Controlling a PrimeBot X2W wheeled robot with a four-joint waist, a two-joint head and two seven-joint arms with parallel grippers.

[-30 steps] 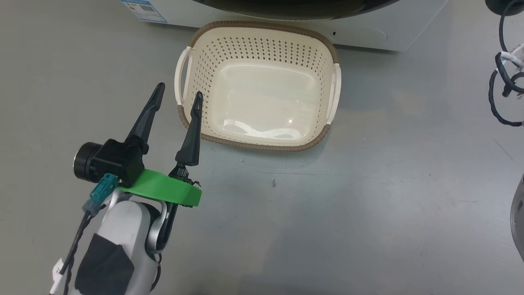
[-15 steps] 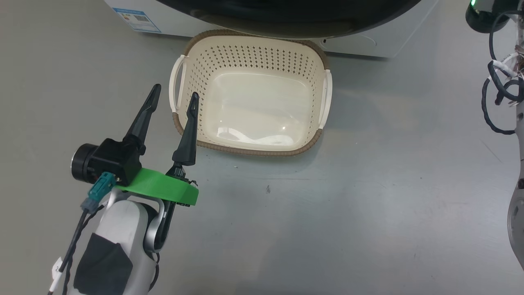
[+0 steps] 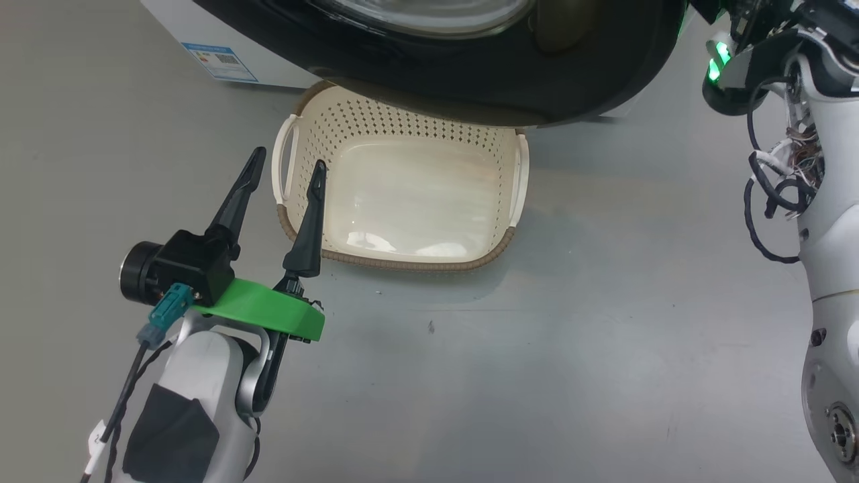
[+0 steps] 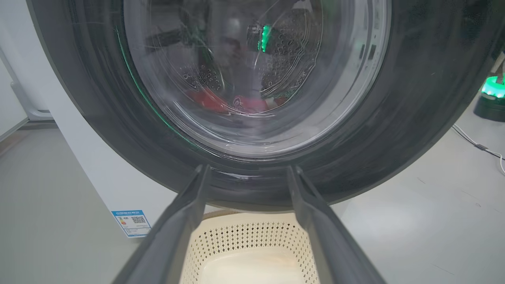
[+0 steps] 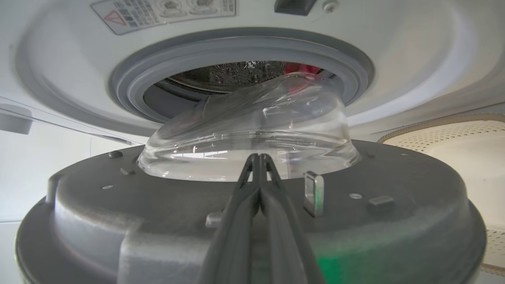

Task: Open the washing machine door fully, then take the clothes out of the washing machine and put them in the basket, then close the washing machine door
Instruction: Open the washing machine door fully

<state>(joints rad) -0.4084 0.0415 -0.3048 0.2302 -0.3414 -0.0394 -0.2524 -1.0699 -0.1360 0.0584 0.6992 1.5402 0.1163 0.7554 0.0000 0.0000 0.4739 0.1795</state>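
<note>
Left claw (image 3: 290,157) spread wide and empty at eight o'clock in the head view, basket (image 3: 402,263) just off its one o'clock. Right claw (image 5: 258,156) pinched shut at the inner face of the washing machine door (image 5: 118,221), which stands ajar at twelve. Red clothes (image 4: 209,100) lie in the drum (image 5: 221,75).

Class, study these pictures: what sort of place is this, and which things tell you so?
Probably a laundry corner staged in a lab or workshop: a white front-loading washing machine with red clothes inside, a cream basket before it, and a plain grey floor.
</note>
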